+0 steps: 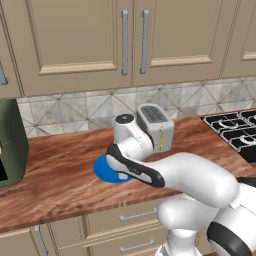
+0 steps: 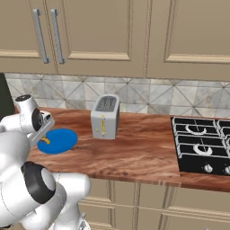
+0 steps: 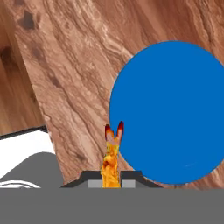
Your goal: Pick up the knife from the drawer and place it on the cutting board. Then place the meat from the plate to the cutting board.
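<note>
My gripper (image 3: 113, 131) is shut on the meat (image 3: 110, 168), a small orange-yellow lump pinched between the two fingertips. The blue plate (image 3: 170, 113) lies flat on the wooden counter, just to one side of the fingers in the hand view. From the right base view, the meat (image 2: 45, 140) hangs at the gripper (image 2: 44, 137) over the plate's (image 2: 60, 140) left edge. In the left base view my forearm covers most of the plate (image 1: 104, 172). The knife and the cutting board are out of view.
A silver toaster (image 2: 105, 117) stands just right of the plate. The black stove (image 2: 202, 146) fills the counter's right end. A dark green appliance (image 1: 10, 142) sits at the far left. Shut drawer fronts (image 1: 135, 215) run below the counter edge.
</note>
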Motion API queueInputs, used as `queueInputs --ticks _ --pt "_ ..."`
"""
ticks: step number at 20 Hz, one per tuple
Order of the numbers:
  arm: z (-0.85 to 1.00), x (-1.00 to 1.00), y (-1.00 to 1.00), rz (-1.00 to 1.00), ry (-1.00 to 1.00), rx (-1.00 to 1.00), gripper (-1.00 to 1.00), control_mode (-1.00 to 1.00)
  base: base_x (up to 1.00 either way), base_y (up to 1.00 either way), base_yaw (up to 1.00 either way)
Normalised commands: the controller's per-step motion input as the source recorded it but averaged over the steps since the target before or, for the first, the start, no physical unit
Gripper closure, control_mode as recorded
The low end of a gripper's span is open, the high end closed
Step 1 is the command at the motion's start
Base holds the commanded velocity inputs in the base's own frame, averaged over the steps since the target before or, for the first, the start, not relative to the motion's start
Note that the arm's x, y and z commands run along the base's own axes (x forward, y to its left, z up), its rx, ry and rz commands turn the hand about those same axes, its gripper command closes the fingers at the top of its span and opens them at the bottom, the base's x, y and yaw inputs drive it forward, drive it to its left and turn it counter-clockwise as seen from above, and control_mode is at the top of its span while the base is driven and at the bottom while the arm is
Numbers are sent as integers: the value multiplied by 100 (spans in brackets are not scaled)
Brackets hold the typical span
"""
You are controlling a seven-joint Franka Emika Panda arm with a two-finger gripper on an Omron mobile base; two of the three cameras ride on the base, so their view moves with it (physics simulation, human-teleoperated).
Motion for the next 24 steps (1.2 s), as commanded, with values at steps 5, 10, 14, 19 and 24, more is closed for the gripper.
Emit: queueInputs --ticks 5,10,14,19,24 --pt "37 -44 -8 -3 -3 0 100 -100 0 0 0" --pt "35 -43 -13 -4 -2 0 100 -100 0 0 0" --pt "36 -44 -17 -4 -2 0 100 -100 0 0 0" --pt "37 -43 -20 -4 -3 0 100 -100 0 0 0" --pt "38 -33 -22 -3 -3 0 100 -100 0 0 0"
